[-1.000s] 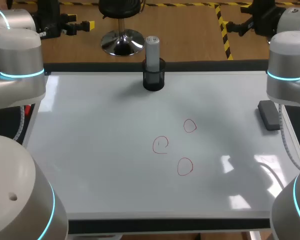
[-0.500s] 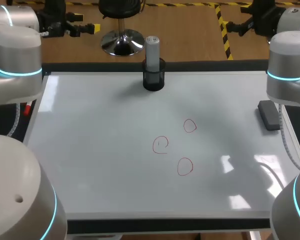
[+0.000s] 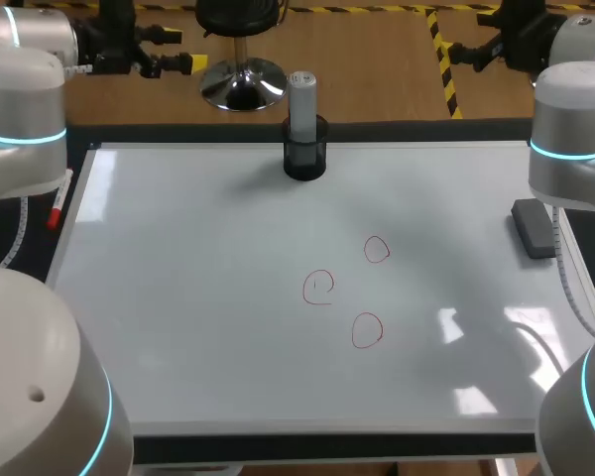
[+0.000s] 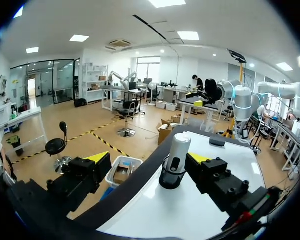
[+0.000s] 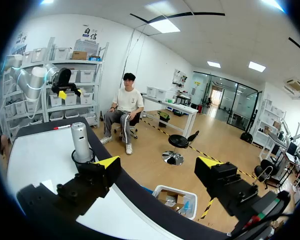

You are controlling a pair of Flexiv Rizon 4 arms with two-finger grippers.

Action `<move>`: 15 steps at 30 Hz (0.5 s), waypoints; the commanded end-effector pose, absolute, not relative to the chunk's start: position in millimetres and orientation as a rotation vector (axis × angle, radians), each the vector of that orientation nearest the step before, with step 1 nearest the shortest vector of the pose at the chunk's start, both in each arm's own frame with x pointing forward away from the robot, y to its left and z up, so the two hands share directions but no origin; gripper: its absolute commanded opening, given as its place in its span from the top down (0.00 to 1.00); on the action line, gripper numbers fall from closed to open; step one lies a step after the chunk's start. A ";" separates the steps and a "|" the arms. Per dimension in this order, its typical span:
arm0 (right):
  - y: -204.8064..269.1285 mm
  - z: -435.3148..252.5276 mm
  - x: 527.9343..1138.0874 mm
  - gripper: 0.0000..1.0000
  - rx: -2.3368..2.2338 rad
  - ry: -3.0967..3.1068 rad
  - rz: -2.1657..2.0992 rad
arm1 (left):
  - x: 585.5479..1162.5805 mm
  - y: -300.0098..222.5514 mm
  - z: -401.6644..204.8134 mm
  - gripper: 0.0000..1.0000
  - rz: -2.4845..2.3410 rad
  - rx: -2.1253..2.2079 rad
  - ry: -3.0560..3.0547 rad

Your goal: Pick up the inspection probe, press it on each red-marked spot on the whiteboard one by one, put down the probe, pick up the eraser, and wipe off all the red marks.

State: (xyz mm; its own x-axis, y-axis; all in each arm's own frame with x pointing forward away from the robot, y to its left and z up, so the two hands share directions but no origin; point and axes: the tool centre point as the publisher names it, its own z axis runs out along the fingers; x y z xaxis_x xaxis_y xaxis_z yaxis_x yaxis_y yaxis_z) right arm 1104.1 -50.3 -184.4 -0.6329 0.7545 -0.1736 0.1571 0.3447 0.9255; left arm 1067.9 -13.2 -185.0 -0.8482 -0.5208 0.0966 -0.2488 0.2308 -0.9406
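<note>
The grey inspection probe (image 3: 301, 97) stands upright in a black holder (image 3: 305, 159) at the whiteboard's (image 3: 198, 297) far edge. Three red circles (image 3: 377, 249) (image 3: 318, 287) (image 3: 367, 330) are drawn near the board's middle. The dark eraser (image 3: 533, 227) lies at the right edge. My left gripper (image 3: 181, 50) hangs open beyond the far edge, left of the probe. In the left wrist view the probe (image 4: 178, 151) shows ahead of the open left gripper (image 4: 149, 159), nearer one finger. My right gripper (image 3: 466, 35) is open beyond the far right corner; its wrist view has the right gripper (image 5: 157, 162) facing off the table, the probe (image 5: 81, 140) off to one side.
A red marker (image 3: 58, 203) lies just off the board's left edge. A black border frames the board. The eraser (image 4: 217, 141) appears beyond the probe in the left wrist view.
My left arm has swung right along the far edge, bringing its open gripper closer to the probe. The right arm, probe and eraser have stayed put.
</note>
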 end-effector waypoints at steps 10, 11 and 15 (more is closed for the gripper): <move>-50.3 -184.5 1104.2 0.00 0.793 2.013 1.291 | 1055.3 -23.5 -186.6 0.00 -1.738 -0.393 2.427; -50.3 -184.5 1104.2 0.00 0.793 2.013 1.291 | 1055.0 -24.0 -187.7 0.00 -1.740 -0.369 2.439; -50.3 -184.5 1104.2 0.00 0.793 2.013 1.291 | 1053.0 -28.3 -191.8 0.00 -1.760 -0.310 2.468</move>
State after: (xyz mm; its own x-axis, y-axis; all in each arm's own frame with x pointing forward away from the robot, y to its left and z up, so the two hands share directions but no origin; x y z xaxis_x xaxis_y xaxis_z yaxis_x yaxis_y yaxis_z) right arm 1104.1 -50.3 -184.4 -0.6329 0.7545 -0.1736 0.1571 0.3447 0.9255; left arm 1045.7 -29.5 -188.8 -0.9567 -0.2905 0.0159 -0.1110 0.3139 -0.9429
